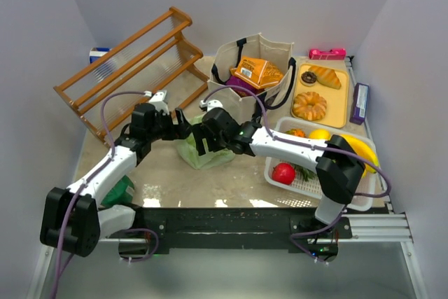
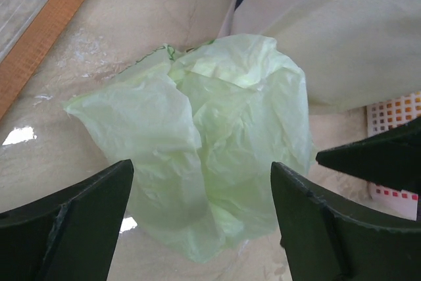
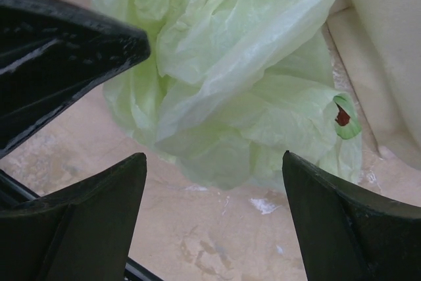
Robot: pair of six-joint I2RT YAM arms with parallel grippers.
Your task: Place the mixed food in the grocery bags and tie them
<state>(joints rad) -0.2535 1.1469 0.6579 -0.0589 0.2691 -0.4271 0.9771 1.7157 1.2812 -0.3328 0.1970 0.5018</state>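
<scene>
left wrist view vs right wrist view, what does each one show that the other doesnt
Only the left wrist view shows the orange-brown wooden rack rail and a corner of the white mesh basket. Only the right wrist view shows a small red patch ringed in darker green. Both show the crumpled pale green plastic bag, the beige canvas tote and their own open fingers: left gripper, right gripper.

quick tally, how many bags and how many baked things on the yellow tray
bags: 2 (plastic bag, canvas tote)
baked things on the yellow tray: 3 (small donut, bread loaf, ring donut)
total: 5
</scene>
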